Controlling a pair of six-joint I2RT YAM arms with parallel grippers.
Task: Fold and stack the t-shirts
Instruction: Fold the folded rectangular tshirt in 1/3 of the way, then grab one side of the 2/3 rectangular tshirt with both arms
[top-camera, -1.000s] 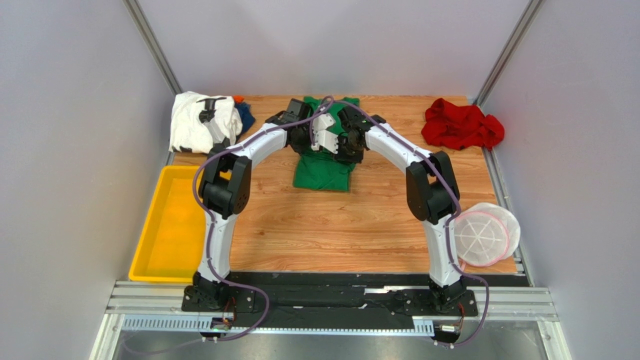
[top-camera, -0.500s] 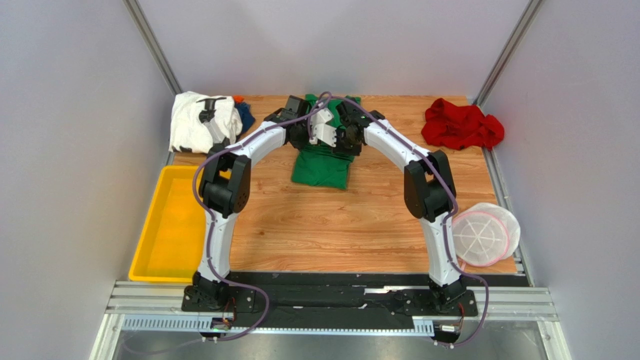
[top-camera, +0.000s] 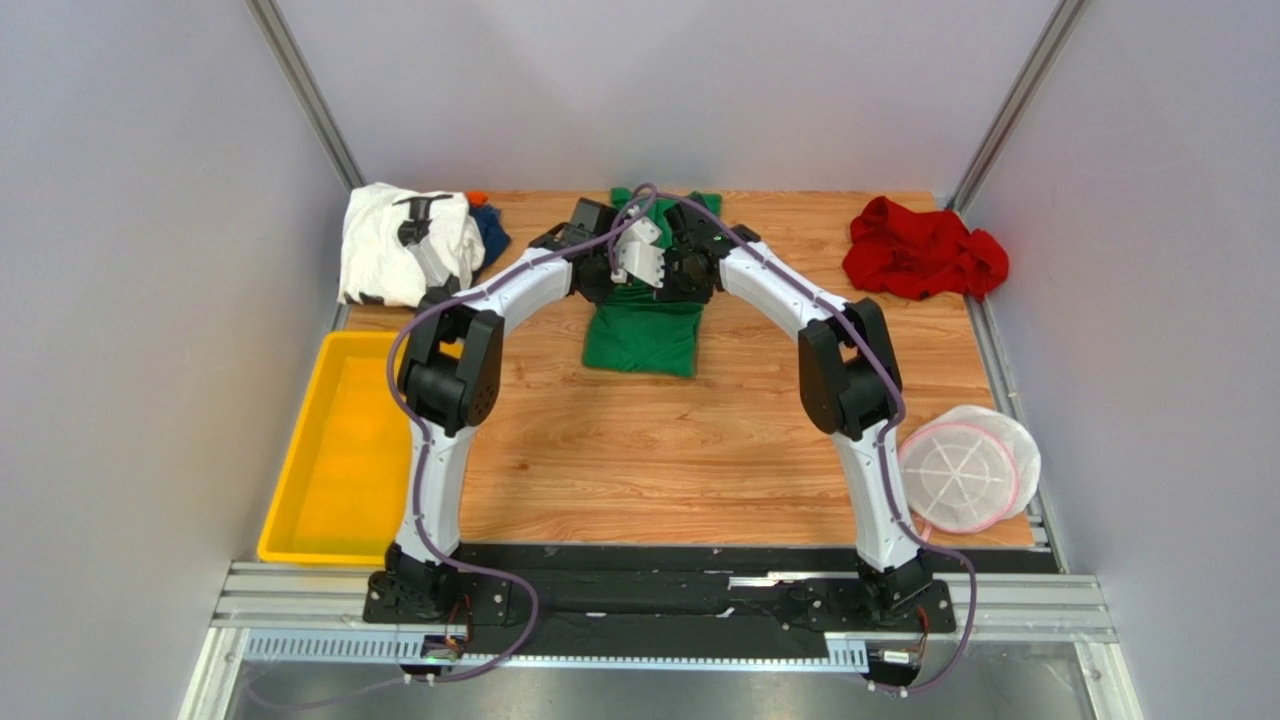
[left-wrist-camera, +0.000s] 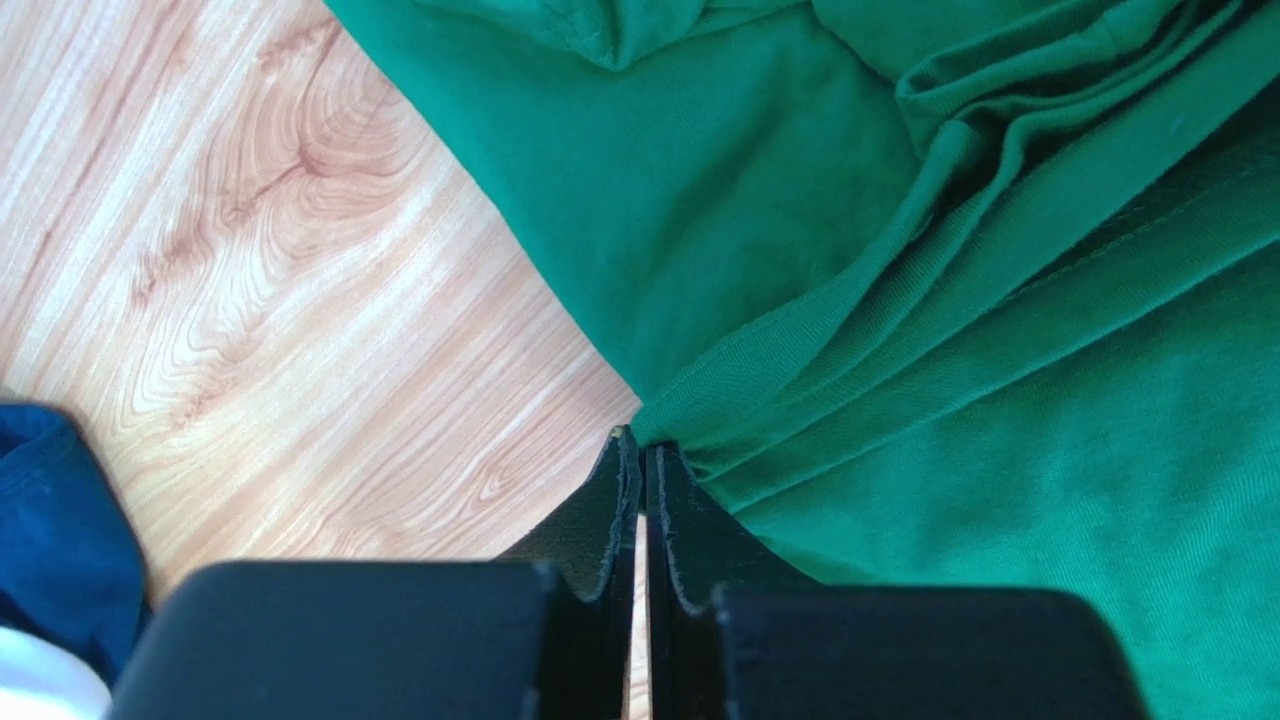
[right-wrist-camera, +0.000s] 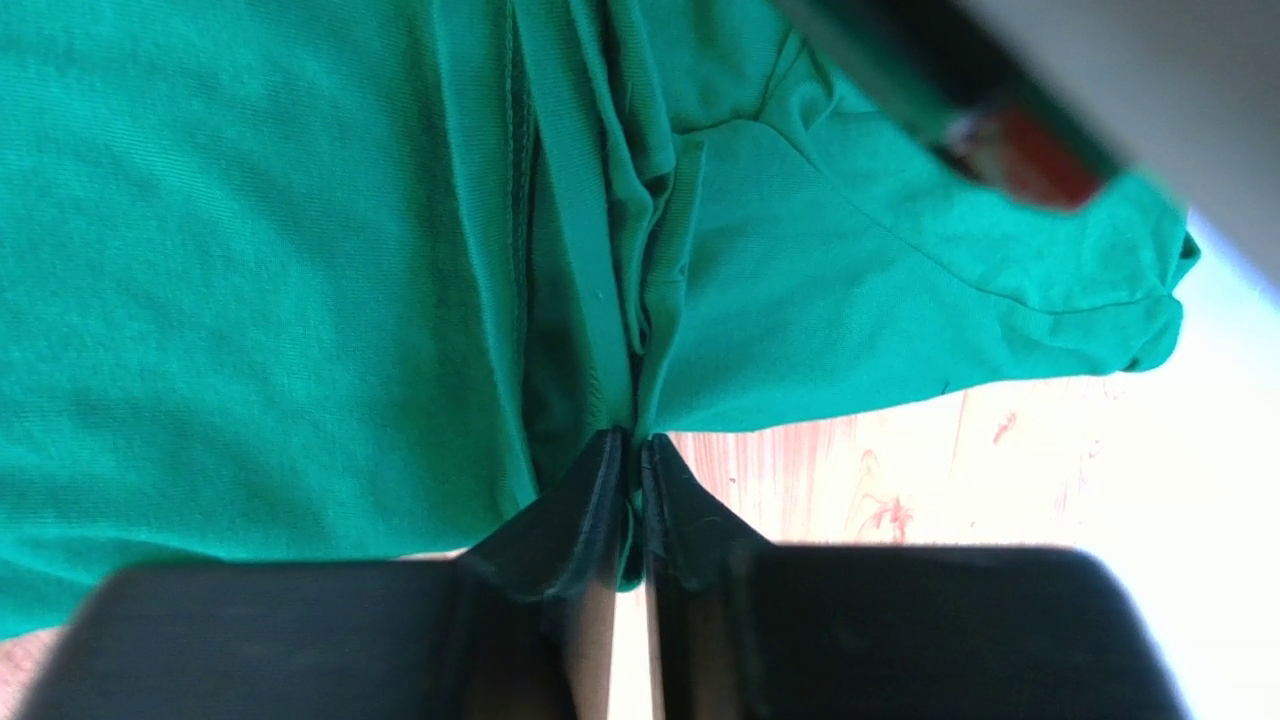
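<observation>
The right gripper now sits nearer the far edge of the table. Each gripper pinches the green shirt.

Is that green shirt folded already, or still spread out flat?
Partly folded. The green shirt lies as a narrow band, its sides gathered in, with cloth bunched where the left fingers and right fingers pinch it.

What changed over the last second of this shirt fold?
The right arm moved toward the table's far edge. The right gripper, pinching the green shirt, carried its bunched cloth that way. Nothing was let go. The white shirt, red shirt, tray and basket stayed put.
</observation>
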